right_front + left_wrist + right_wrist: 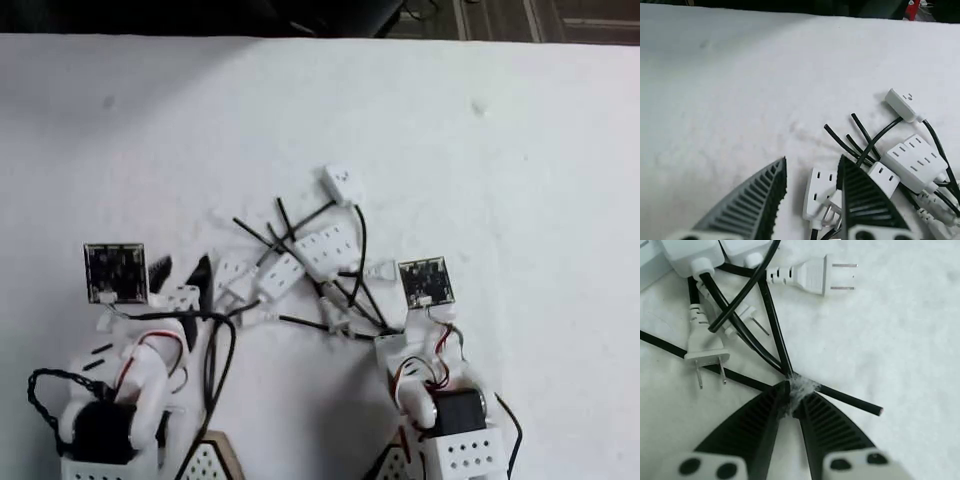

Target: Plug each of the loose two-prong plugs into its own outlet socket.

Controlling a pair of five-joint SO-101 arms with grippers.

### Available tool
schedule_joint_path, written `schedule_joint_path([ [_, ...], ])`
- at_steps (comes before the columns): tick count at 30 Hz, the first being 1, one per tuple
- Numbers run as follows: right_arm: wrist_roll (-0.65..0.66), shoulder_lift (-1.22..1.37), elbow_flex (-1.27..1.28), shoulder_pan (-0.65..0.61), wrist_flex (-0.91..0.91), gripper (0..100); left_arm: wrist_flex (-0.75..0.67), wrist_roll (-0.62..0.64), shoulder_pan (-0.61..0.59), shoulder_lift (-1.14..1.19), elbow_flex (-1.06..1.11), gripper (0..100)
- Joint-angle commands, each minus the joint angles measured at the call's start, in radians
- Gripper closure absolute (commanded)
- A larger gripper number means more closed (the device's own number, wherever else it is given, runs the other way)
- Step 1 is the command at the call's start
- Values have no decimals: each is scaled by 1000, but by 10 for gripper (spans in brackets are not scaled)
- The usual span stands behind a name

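pickup stage: right gripper (792, 392) pinches shut on thin black cords (773, 335) on the white table (520, 160); left gripper (812, 162) gapes near a white plastic outlet socket (819, 190). next move likely needs a white two-prong plug (810, 274) gripped instead.

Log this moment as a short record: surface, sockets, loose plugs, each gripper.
surface: white cloth table
cluster: white outlet sockets tangled mid-table
left gripper: open, small socket seen between its fingers
right gripper: shut on a black cord
loose plugs: one plug and another plug, prongs bare, lying on the cloth near the right gripper
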Motion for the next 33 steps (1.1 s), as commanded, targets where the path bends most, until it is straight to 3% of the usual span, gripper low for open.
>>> schedule_joint_path([
  [1, 6, 1, 11, -2, 2, 978, 35, -72, -5, -4, -28, 819],
  [6, 6, 1, 11, -2, 2, 978, 40, -304, -4, -28, -34, 819],
  [10, 6, 1, 11, -2, 2, 978, 32, -382, -2, -28, -35, 819],
  [23, 6, 1, 11, -2, 2, 978, 14, -371, -1, -28, -49, 819],
  [28, 6, 1, 11, -12, 2, 978, 71, -371, -4, -27, -92, 817],
  [33, 6, 1, 11, -111, 2, 978, 66, -371, -1, -27, -31, 817],
])
